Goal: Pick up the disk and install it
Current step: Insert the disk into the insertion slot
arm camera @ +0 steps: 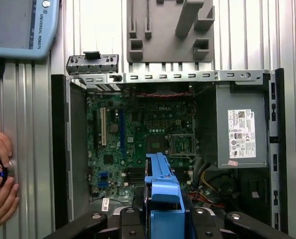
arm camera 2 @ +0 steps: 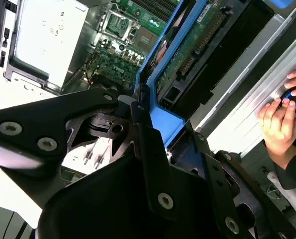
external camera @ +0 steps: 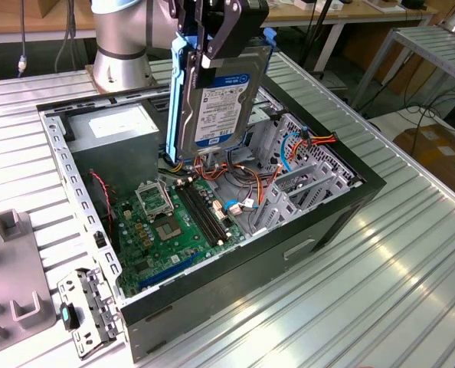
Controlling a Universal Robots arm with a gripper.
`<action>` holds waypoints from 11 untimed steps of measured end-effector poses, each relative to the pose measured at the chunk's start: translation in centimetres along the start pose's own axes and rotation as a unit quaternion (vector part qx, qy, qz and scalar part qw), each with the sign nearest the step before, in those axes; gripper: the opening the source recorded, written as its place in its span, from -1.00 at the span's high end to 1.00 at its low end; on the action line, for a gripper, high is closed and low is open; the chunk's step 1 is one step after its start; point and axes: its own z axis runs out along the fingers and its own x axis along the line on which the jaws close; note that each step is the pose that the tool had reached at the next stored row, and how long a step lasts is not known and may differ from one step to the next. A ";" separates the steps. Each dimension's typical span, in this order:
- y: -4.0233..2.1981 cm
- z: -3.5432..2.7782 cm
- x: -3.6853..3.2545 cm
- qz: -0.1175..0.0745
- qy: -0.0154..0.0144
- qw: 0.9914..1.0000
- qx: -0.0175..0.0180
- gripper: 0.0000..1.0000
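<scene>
Exterior view angles down on the computer case (external camera: 308, 238) — both wrist views look into it.

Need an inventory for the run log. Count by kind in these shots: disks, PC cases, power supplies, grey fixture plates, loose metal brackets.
disk, held by the gripper: 1
PC case, open: 1
power supply: 1
grey fixture plate: 1
loose metal bracket: 1
Total: 5

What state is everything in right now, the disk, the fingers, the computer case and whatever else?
disk, lifted on edge above the open case, not yet installed
gripper, fingers shut on the disk
computer case, on its side, open, motherboard exposed
power supply, mounted in the case's corner
metal bracket, loose on the table beside the case
</scene>
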 end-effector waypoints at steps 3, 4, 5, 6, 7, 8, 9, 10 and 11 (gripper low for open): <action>-0.82 0.06 0.30 0.000 0.004 1.000 0.000 0.26; -1.28 0.08 0.33 0.000 0.005 1.000 0.000 0.26; -2.05 0.11 0.34 0.000 0.007 1.000 0.000 0.26; -2.35 0.13 0.33 0.000 0.008 1.000 0.000 0.26; -2.57 0.14 0.33 0.000 0.009 1.000 0.000 0.26; -2.70 0.15 0.33 0.000 0.009 1.000 0.000 0.26; -2.73 0.15 0.33 0.000 0.010 1.000 0.000 0.26; -2.75 0.14 0.33 0.000 0.010 1.000 0.000 0.26; -2.76 0.14 0.32 0.000 0.010 1.000 0.000 0.26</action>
